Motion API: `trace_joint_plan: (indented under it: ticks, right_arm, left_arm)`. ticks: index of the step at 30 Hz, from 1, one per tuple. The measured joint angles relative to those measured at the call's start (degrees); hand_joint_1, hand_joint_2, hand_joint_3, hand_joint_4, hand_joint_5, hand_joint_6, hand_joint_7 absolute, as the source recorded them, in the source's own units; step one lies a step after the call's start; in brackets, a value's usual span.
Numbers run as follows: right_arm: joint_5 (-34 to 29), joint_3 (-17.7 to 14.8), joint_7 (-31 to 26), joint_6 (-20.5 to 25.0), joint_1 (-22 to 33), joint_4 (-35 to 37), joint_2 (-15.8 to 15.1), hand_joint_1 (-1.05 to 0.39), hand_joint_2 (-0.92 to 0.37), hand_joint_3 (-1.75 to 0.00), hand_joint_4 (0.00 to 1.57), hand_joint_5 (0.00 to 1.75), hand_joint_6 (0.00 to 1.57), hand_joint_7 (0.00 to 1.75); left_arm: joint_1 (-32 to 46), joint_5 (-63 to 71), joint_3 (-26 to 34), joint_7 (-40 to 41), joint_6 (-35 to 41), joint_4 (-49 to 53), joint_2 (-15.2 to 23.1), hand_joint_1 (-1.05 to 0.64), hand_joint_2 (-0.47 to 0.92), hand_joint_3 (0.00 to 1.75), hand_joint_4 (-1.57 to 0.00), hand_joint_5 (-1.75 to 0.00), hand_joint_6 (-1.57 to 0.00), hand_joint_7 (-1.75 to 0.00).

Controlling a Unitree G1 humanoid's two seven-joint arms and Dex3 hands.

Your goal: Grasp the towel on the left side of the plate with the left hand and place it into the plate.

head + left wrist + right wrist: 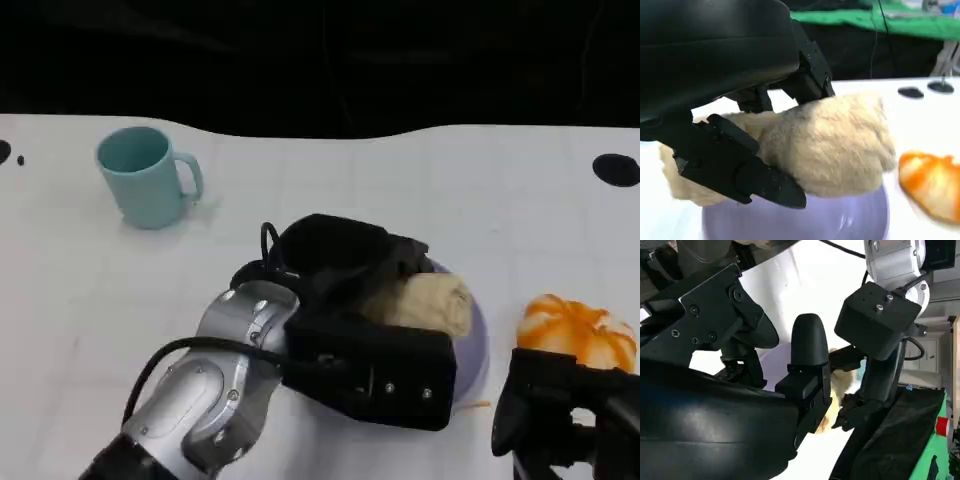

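Observation:
A beige fluffy rolled towel is over the lavender plate, right of the table's middle. My left hand is opening around it from the left, with black fingers under it and others on top. In the left wrist view the towel sits just above the plate's rim; I cannot tell whether they touch. My right hand is low at the front right, apart from the plate, with its fingers nearly closed and holding nothing. The towel also peeks out in the right wrist view.
A teal mug stands at the back left. An orange and white pumpkin-like object lies just right of the plate, close to my right hand. The white table ends at a dark edge at the back.

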Motion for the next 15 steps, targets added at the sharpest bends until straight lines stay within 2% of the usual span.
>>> trace_joint_plan:
  ticks: [3,7,12,15]
  right_arm:
    - [-0.02,0.00,0.00,0.04,-0.01,0.01,0.00,-0.06,-0.47,-1.32,0.75,1.75,0.63,1.60]
    - [-0.07,0.03,0.00,0.04,-0.10,0.01,-0.05,-0.06,-0.47,-1.32,0.75,1.75,0.63,1.60]
    - [-0.08,0.16,-0.03,0.03,-0.19,0.03,-0.07,-0.05,-0.48,-1.33,0.74,1.75,0.63,1.61]
    - [-0.08,0.23,-0.15,0.06,-0.24,0.05,-0.06,-0.04,-0.48,-1.33,0.74,1.75,0.63,1.61]
  left_arm:
    - [-0.35,0.02,-0.07,-2.53,0.60,-1.28,1.31,-0.82,0.92,0.15,-0.04,-0.41,-0.11,0.00]
    - [-0.59,-0.01,-0.05,-5.60,1.14,-3.09,2.71,-0.84,0.92,0.13,-0.01,-0.44,-0.13,-0.01]
    - [-0.56,-2.15,1.78,-8.08,0.77,-5.58,5.19,-0.84,0.92,0.16,-0.03,-0.47,-0.18,-0.04]
    - [-0.34,-5.19,4.08,-9.33,-0.18,-7.82,6.96,-0.78,0.92,0.18,-0.13,-0.53,-0.25,-0.07]
